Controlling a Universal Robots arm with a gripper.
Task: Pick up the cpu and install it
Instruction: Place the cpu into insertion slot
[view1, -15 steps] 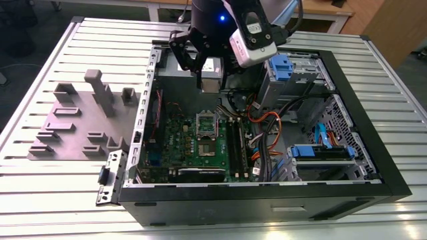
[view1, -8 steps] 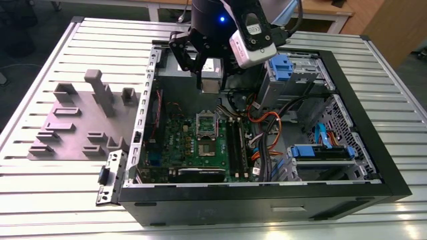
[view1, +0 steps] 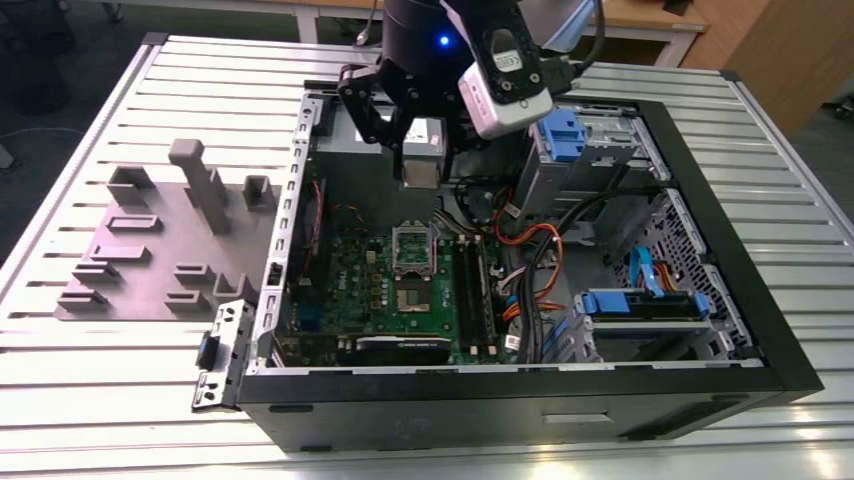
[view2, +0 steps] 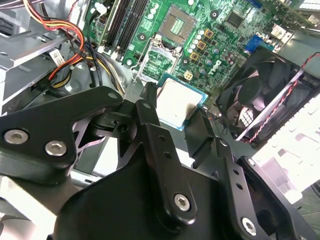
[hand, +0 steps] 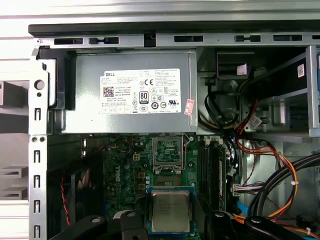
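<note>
The black gripper (view1: 419, 160) has its two fingers (view2: 148, 111) drawn in against opposite edges of the cpu (view1: 419, 172), gripping the chip between them. In both wrist views the cpu (view2: 179, 102) (hand: 170, 211) shows its silvery top face with a thin blue rim, lying roughly level with the motherboard (hand: 125, 165) under it. The gripper (hand: 172, 219) carries it in the air inside the open computer case (view1: 534, 410), touching nothing else. In the exterior view the chip hangs at about 12 o'clock from the open CPU socket (view1: 415, 296), apart from it and close in front of the grey power supply (hand: 130, 92). In the second wrist view the socket (view2: 180, 22) sits at about 12 o'clock from the chip and the black case fan (view2: 260, 95) at about 3 o'clock. On the slatted metal table (view1: 80, 380), a grey fixture plate (view1: 160, 250) lies at 9 o'clock from the case.
</note>
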